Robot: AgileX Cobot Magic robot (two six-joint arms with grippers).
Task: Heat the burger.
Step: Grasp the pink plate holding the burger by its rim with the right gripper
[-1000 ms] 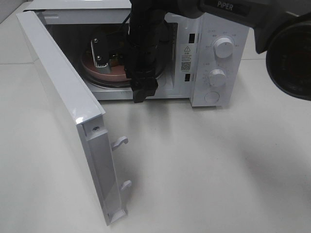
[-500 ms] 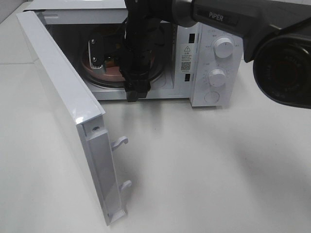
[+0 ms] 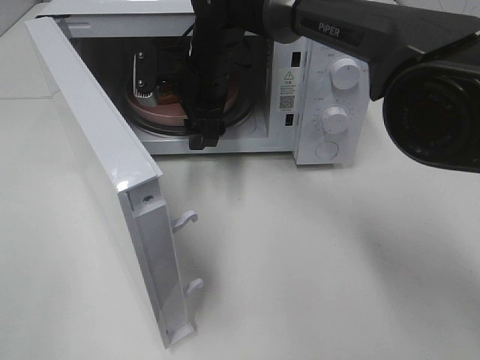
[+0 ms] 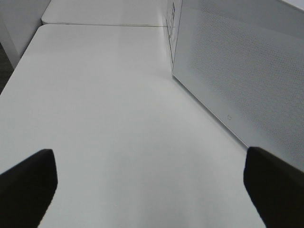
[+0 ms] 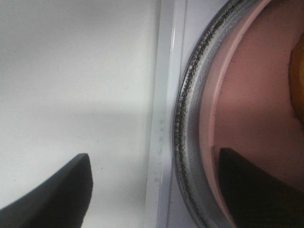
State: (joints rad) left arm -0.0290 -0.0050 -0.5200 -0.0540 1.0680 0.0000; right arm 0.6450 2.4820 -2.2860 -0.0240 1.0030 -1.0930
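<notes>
The white microwave (image 3: 311,45) stands open, its door (image 3: 97,157) swung out to the left. Inside, a pinkish plate (image 3: 161,114) rests on the glass turntable (image 3: 244,112), and the brown burger (image 3: 167,95) peeks out on it, mostly hidden by my right arm. In the right wrist view the burger (image 5: 298,61) is only a sliver at the picture's edge. My right gripper (image 5: 154,156) hangs open over the plate's (image 5: 247,95) front rim with nothing clasped; one dark finger (image 3: 144,75) shows inside the cavity. My left gripper (image 4: 152,190) is wide open over bare table.
Two round knobs (image 3: 345,73) (image 3: 335,118) and a button sit on the microwave's right panel. The door's latch hooks (image 3: 185,219) stick out toward the table's middle. In the left wrist view a perforated microwave wall (image 4: 237,71) stands close beside the left gripper.
My right arm has shifted left and a little deeper into the microwave. The plate stays on the turntable. The jaws' spread looks unchanged.
</notes>
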